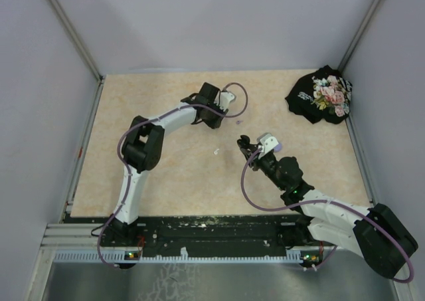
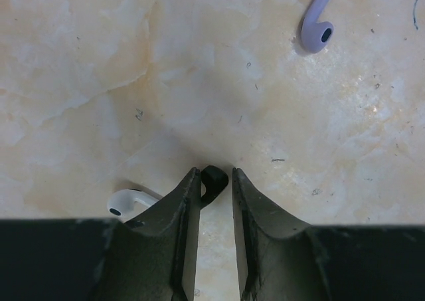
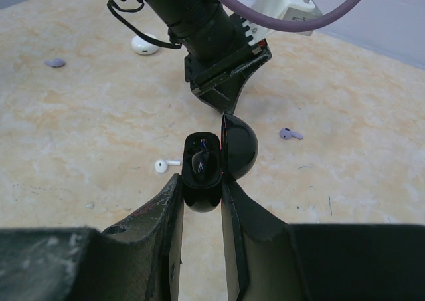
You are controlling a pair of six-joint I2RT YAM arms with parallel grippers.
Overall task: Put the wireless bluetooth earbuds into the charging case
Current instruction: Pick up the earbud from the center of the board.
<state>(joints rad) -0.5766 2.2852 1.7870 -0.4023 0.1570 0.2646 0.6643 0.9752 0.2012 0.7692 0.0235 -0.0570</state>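
Observation:
My right gripper (image 3: 201, 181) is shut on the open black charging case (image 3: 201, 156) and holds it above the table, lid (image 3: 242, 148) swung right; it also shows in the top view (image 1: 244, 143). My left gripper (image 2: 215, 172) is low over the table, just beyond the case (image 1: 221, 120). Its jaws are narrowly open around a black earbud (image 2: 214, 180), which touches the left finger, with a thin gap to the right one. A white earbud (image 2: 129, 201) lies beside the left finger. A purple earbud (image 2: 317, 30) lies farther off.
In the right wrist view, a white earbud (image 3: 163, 165) lies left of the case, a purple earbud (image 3: 290, 134) right of it. A round white case (image 3: 145, 44) and a small purple bit (image 3: 54, 63) lie farther back. A black flowered cloth (image 1: 321, 95) sits back right.

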